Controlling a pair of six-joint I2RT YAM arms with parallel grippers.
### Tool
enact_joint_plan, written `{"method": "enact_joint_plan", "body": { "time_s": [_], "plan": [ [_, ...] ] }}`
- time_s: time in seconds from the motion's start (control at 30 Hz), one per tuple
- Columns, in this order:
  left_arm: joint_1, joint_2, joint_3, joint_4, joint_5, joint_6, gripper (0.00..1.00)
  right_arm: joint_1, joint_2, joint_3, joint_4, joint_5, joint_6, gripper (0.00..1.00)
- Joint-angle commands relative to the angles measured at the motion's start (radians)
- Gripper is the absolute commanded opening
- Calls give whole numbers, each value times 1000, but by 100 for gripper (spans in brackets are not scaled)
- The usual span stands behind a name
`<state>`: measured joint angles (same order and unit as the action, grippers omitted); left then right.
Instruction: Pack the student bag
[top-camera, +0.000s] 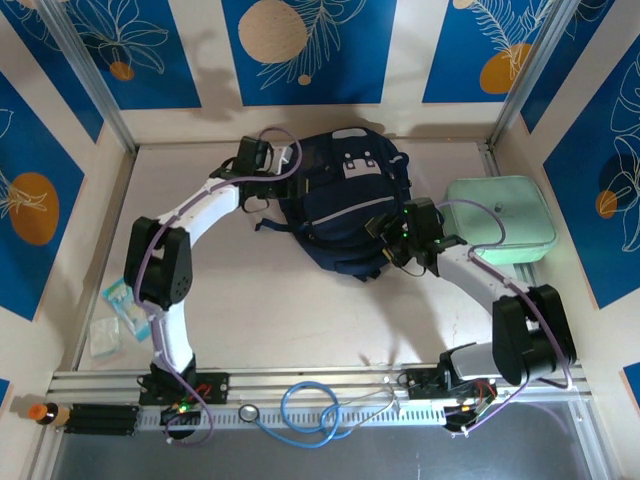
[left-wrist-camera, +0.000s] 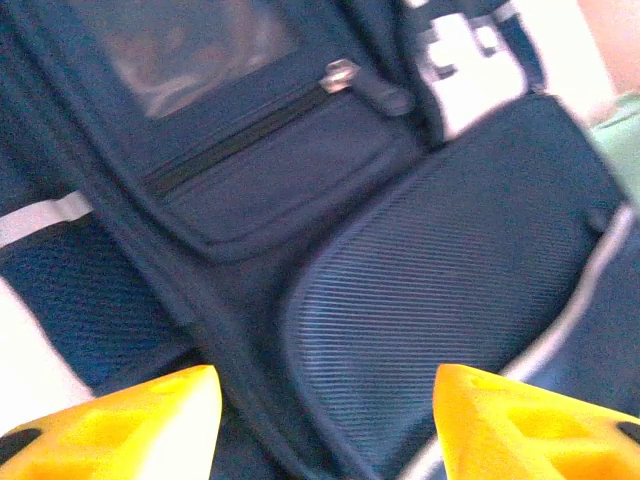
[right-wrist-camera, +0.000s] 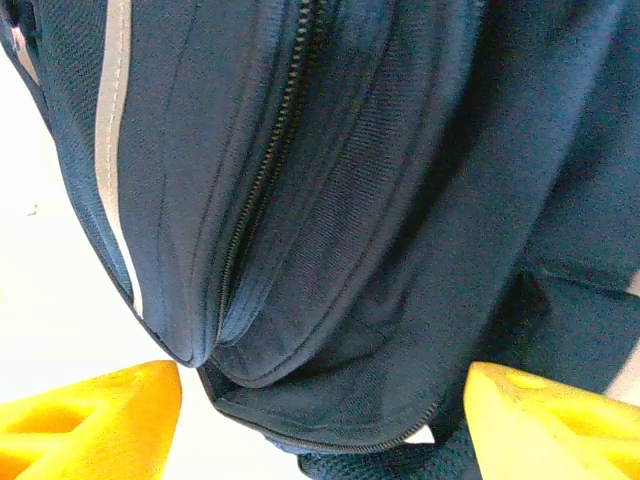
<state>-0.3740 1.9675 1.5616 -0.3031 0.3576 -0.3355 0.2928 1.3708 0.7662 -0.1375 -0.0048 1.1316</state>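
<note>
- While its jaws stand apart, the left gripper (left-wrist-camera: 325, 425) has the bag (top-camera: 345, 215) just ahead.
- The right gripper (right-wrist-camera: 325, 415), jaws also apart, has the bag's zipped side close in front.
- The bag lies between both grippers.

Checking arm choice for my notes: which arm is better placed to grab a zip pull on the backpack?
Left, probably. The left gripper, open, faces the metal zip pull on the student bag, straight ahead of its fingers. The right gripper, also open, faces a stretch of closed zipper teeth.
</note>
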Motion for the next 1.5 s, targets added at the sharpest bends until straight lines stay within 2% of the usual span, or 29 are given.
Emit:
{"method": "enact_joint_plan", "body": {
  "time_s": [0.0, 0.33, 0.5, 0.7, 0.8, 0.97, 1.1, 1.23, 1.47],
  "plan": [
    [-8, 63, 62, -43, 41, -78, 53, -6, 39, 60, -17, -48, -61, 74],
    [-9, 206, 195, -96, 177, -112, 37, -9, 129, 164, -111, -8, -119, 70],
    [-11, 239, 228, -138, 188, -104, 38, -12, 108, 202, -215, 113, -130, 70],
    [-13, 267, 268, -194, 142, -89, 41, -17, 44, 191, -263, 203, -130, 72],
    [-18, 278, 274, -186, 166, -89, 39, -18, 27, 176, -205, 169, -155, 72],
    [-31, 293, 285, -179, 214, -98, 19, -20, 93, 208, -126, 35, -178, 71],
    [-28, 254, 239, -137, 225, -117, 0, -29, 191, 249, -100, -32, -170, 70],
    [-18, 152, 124, -67, 221, -168, 0, -36, 291, 305, -70, -100, -182, 68],
    [-1, -96, -227, 123, 207, -309, 0, -15, 395, 367, -32, -133, -219, 67]
  ]
}}
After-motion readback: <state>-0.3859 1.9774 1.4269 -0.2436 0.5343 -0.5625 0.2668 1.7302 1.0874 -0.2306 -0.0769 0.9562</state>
